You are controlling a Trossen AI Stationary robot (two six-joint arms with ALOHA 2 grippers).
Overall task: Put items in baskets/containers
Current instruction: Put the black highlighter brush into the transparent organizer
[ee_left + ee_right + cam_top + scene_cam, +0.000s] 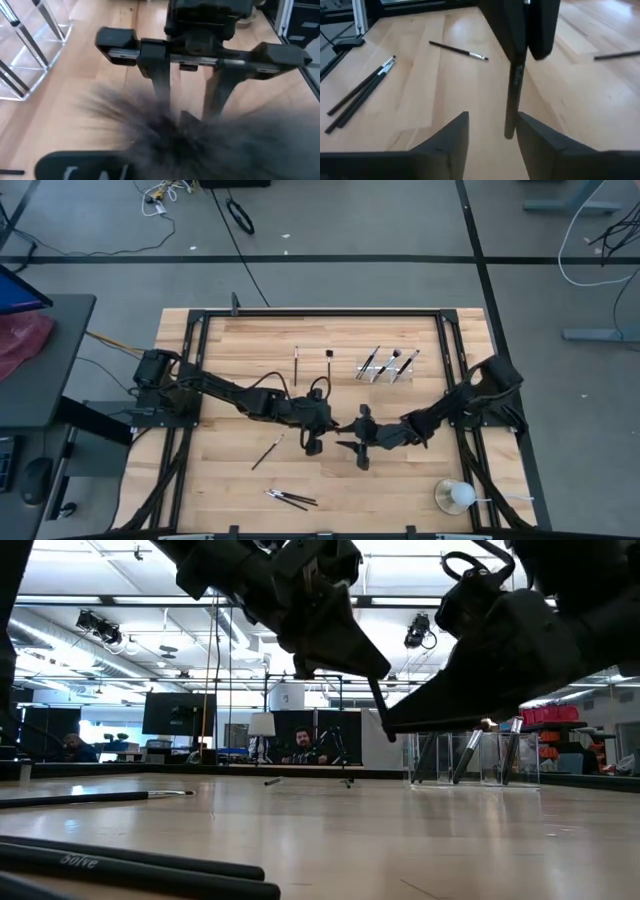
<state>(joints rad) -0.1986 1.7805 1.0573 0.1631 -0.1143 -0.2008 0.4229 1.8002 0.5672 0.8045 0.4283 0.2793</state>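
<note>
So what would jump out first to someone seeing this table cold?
Mid-table, the two tools meet: the left tool holds a brush upright, its handle hanging between the right tool's open fingers. Behind them, a clear tray already holds several brushes; loose ones lie near the front edge.

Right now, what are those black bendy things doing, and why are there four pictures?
They are two robot arms at a wooden table. One camera looks down from above, one sits at table height, and one rides on each wrist. The left tool is shut on a makeup brush and holds it up. The right tool stands open around its handle end, near the table's middle. More brushes lie loose. A clear tray already holds a few, and a round cup sits at one corner.
</note>
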